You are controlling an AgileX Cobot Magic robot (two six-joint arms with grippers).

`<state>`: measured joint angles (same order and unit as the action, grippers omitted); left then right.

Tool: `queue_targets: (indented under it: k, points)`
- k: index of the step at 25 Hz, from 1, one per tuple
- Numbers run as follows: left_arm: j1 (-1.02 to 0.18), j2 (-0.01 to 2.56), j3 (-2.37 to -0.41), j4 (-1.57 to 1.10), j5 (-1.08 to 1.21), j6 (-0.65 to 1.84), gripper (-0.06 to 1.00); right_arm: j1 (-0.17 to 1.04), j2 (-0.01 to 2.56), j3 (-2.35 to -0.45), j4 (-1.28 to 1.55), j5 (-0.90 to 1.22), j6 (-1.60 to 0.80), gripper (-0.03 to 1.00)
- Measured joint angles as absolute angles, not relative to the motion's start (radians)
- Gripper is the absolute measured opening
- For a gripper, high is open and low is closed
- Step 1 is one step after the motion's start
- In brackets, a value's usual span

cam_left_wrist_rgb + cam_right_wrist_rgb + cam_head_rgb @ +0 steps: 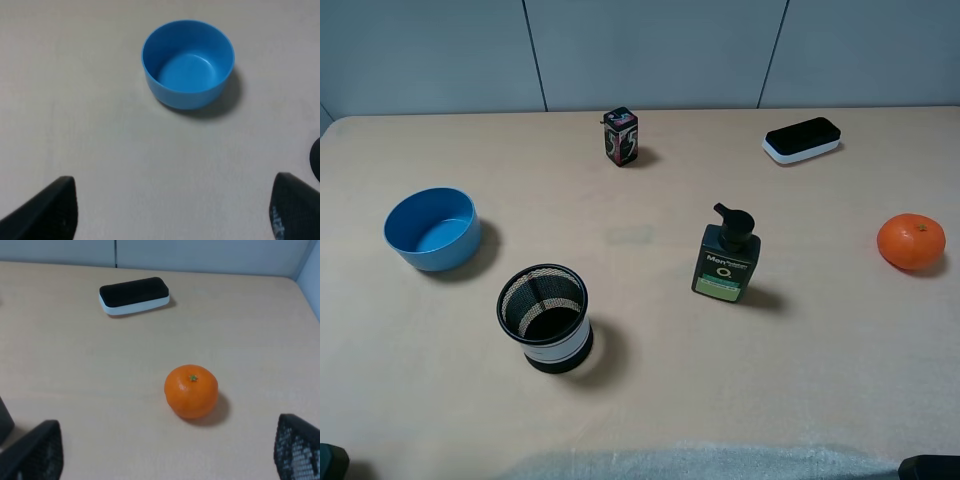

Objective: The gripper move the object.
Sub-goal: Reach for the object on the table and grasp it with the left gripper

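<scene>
The blue bowl (432, 228) stands upright and empty on the left of the tan table. In the left wrist view the bowl (188, 62) lies ahead of my left gripper (172, 210), well apart from it. That gripper's dark fingers (55, 207) are spread wide and hold nothing. My right gripper (170, 450) is also open and empty, with an orange (191, 391) ahead of it. In the high view only dark corners of the arms show at the bottom left (330, 462) and bottom right (930, 467).
A black mesh cup with a white band (544, 317) stands near the bowl, towards the front. A dark soap bottle (726, 255) is at centre, the orange (911, 241) at the right, a black-and-white eraser (802, 139) and a small box (620, 136) at the back.
</scene>
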<state>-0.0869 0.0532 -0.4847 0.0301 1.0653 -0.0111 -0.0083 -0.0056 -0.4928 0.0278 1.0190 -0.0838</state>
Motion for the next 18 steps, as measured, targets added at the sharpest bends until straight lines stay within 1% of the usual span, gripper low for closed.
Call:
queue_targets:
  k: [18]
  points:
    - [-0.087,0.053,-0.485,0.03,1.065,-0.011,0.77,-0.008,-0.006,-0.493,0.028,1.019,-0.084,0.64]
